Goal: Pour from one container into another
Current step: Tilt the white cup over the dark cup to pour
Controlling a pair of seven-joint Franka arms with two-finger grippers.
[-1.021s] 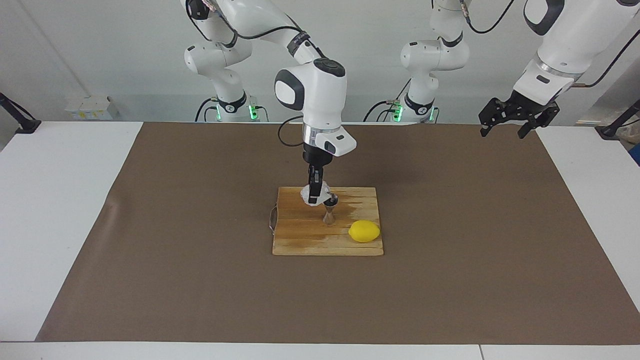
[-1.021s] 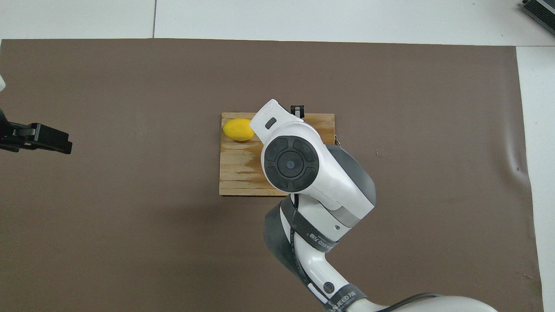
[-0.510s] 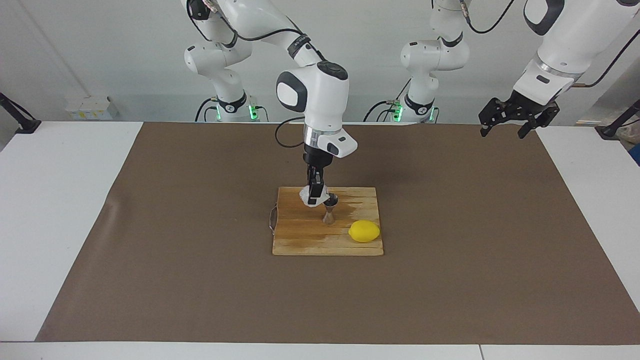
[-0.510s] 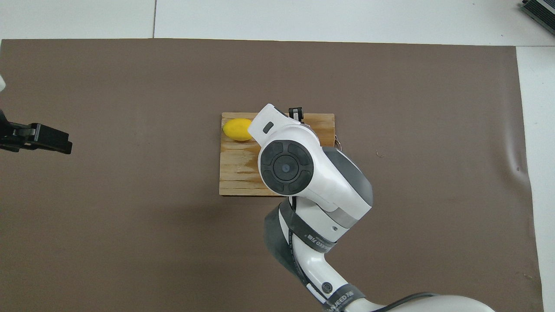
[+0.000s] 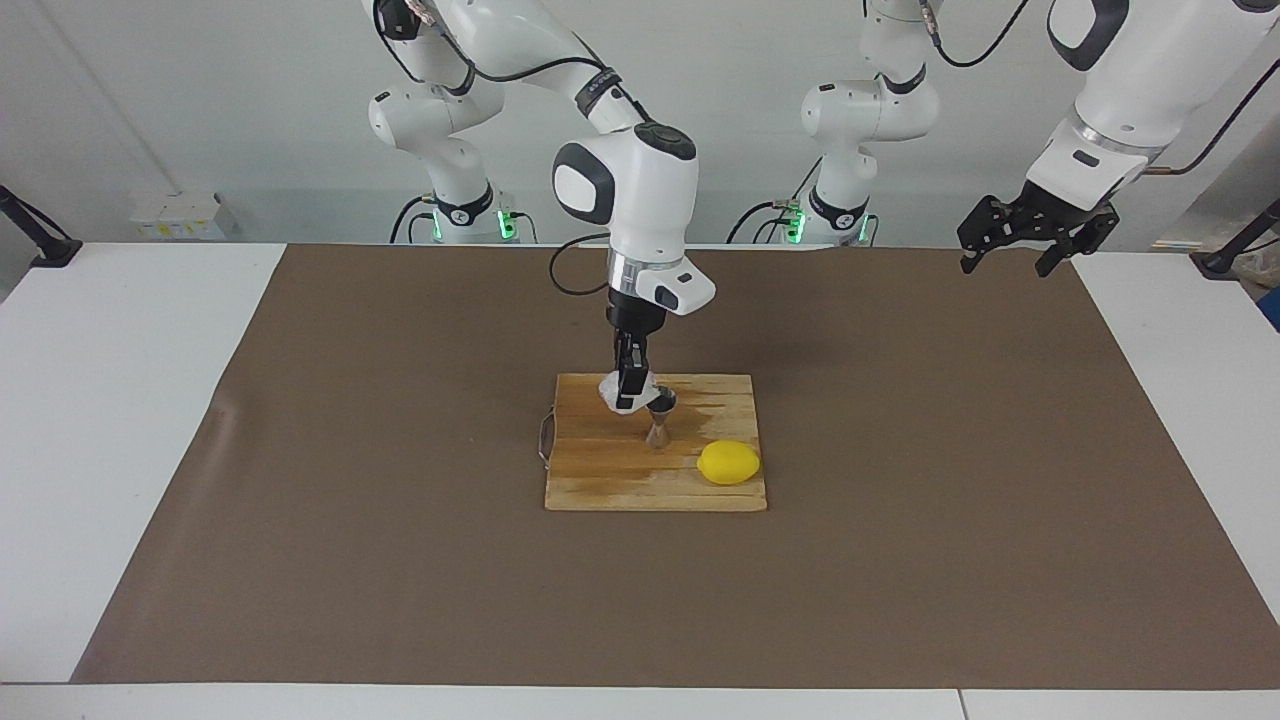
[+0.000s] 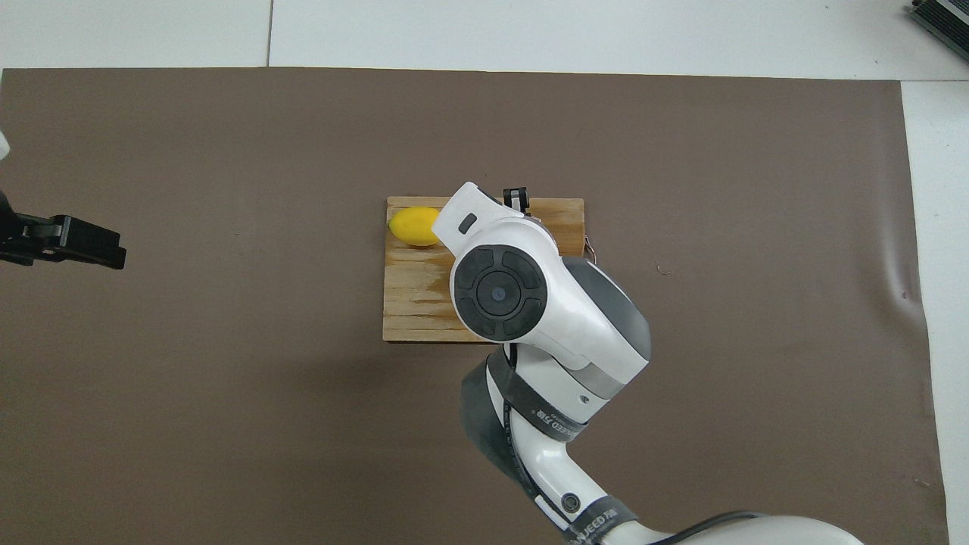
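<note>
Tilted, the glass tumbler (image 5: pixel 615 389) hangs over the steel jigger (image 5: pixel 660 420) on the wooden board (image 5: pixel 600 470); right gripper (image 5: pixel 628 392) jaws clamp it. Contents cannot be told. Overhead, the arm hides both. A lemon (image 5: pixel 729 463) lies beside. Left gripper (image 5: pixel 1020 240) waits, jaws spread, over the desk (image 5: pixel 120 400) edge.

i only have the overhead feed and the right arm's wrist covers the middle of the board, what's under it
Observer: The right gripper is shut on the glass tumbler, held tipped just above the board.
Operator: where's the jigger
Observer: The steel jigger stands upright on the board, right beside the tumbler, its mouth at the tumbler's lower edge.
Operator: and the lemon, clear of it?
Observer: Yes, the lemon lies apart from the jigger, toward the left arm's end of the board.
Operator: left arm?
Observer: The left gripper waits raised, fingers open, holding nothing.
</note>
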